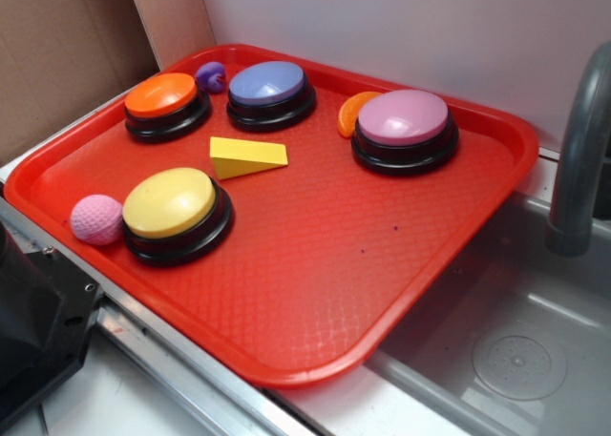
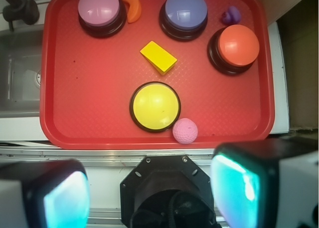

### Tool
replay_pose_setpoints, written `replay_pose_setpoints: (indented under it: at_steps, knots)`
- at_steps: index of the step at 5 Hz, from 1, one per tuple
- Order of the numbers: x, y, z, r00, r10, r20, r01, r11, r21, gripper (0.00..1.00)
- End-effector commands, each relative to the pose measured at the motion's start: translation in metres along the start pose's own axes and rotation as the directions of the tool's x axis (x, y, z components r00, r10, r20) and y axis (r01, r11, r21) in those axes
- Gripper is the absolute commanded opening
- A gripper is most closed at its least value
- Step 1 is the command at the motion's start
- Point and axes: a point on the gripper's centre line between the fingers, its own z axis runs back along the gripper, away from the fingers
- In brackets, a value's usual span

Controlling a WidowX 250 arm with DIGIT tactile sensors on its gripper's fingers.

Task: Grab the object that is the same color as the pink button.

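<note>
Pink ball [image 2: 185,130] at lower tray [image 2: 55,133] rim, touching yellow button [image 2: 155,107].
Gripper [image 2: 149,195] fingers apart at bottom of wrist frame, off tray; open red floor lower left; pink button [image 2: 99,7] upper left.

Bright even light, soft shadows, blurred fingers [image 2: 65,198]

The pink ball [image 1: 96,218] [image 2: 185,130] has a matt, dimpled surface. The pink button [image 1: 404,117] [image 2: 98,7] shows a smooth, faintly glossy plastic dome. The red tray [image 1: 315,283] [image 2: 89,88] is glossy plastic with a fine textured floor. The sink [image 1: 516,331] looks like smooth grey plastic.
</note>
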Motion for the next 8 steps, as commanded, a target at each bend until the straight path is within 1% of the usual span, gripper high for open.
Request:
replay_pose_setpoints:
  at_steps: [1,2,3,4,5,6,7,8]
  knots:
    - [0.0,0.0,0.0,1.0,0.0,0.0,0.0,1.0,0.0,1.0]
    - [0.004,0.006,-0.028,0.999,-0.04,0.035,0.04,0.999,0.004,1.0]
    - [0.008,0.015,-0.056,0.99,-0.106,0.093,0.107,0.994,-0.005,1.0]
    - [0.01,0.024,-0.077,0.979,-0.163,0.122,0.167,0.986,-0.018,1.0]
    - [0.01,0.038,-0.103,0.965,-0.219,0.146,0.222,0.975,-0.009,1.0]
    - [0.005,0.051,-0.119,0.956,-0.259,0.138,0.263,0.965,-0.014,1.0]
    - [0.0,0.062,-0.137,0.95,-0.294,0.103,0.294,0.956,0.009,1.0]
    - [-0.005,0.07,-0.157,0.946,-0.32,0.06,0.32,0.947,0.001,1.0]
